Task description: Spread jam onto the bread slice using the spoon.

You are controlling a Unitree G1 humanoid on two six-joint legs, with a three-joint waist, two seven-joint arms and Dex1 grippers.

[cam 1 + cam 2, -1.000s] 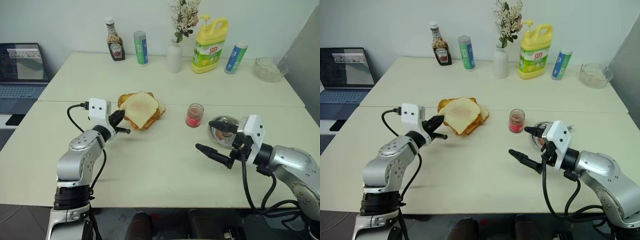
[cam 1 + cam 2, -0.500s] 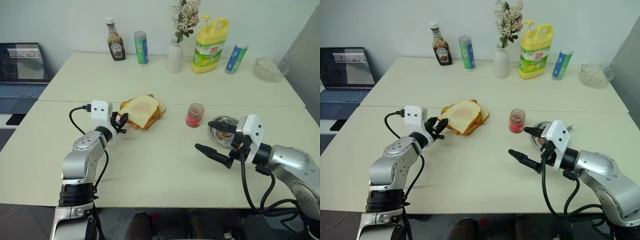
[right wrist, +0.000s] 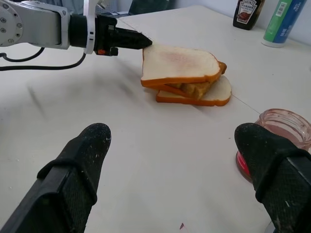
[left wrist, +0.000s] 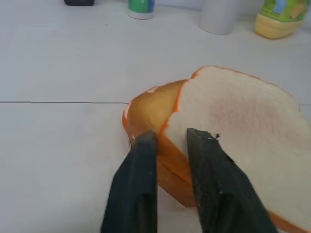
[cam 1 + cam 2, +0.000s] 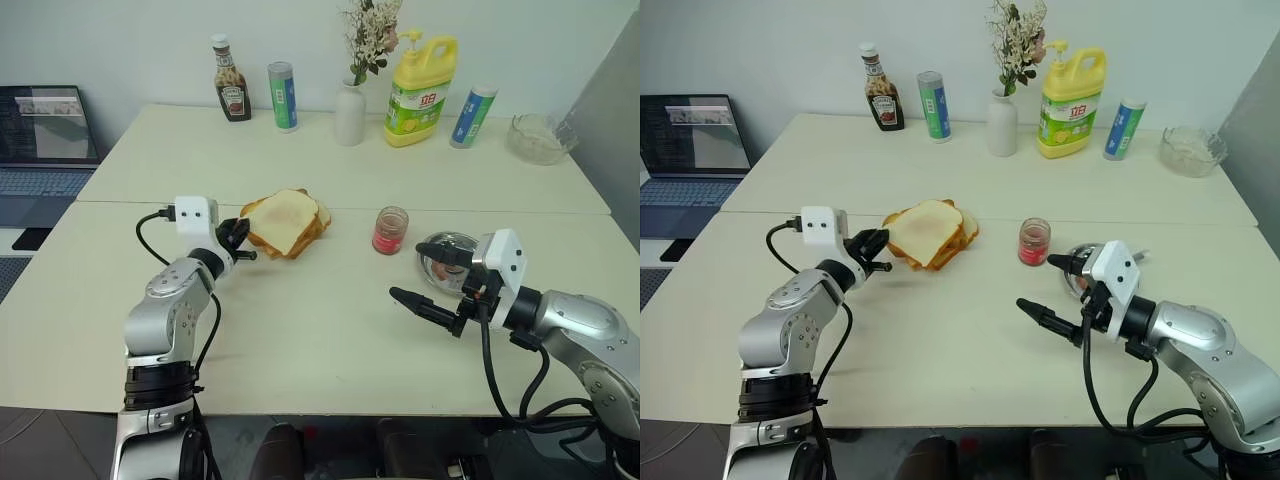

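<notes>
Left gripper (image 5: 243, 253) at the bread slice (image 5: 283, 217)
Jaws slightly open, tips at slice's 9 o'clock edge, possibly pinching crust; right gripper (image 5: 420, 281) jaws wide, empty.

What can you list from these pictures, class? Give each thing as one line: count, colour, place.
bread slice: one, pale white, top of the stack at table centre.
toasted slices: a few, golden, under it.
jam: one clear jar, red inside, right of the stack.
steel dish: one, silver, right of the jar.
ketchup bottle: one, brown, far edge.
tubes: two, blue-green, far edge.
vase: one, white, holding flowers.
yellow jug: one, far edge.
glass bowl: one, clear, far right.
laptop: one, dark, far left.
left gripper: black, slightly open at the stack's edge.
right gripper: black, open, before the dish.
</notes>
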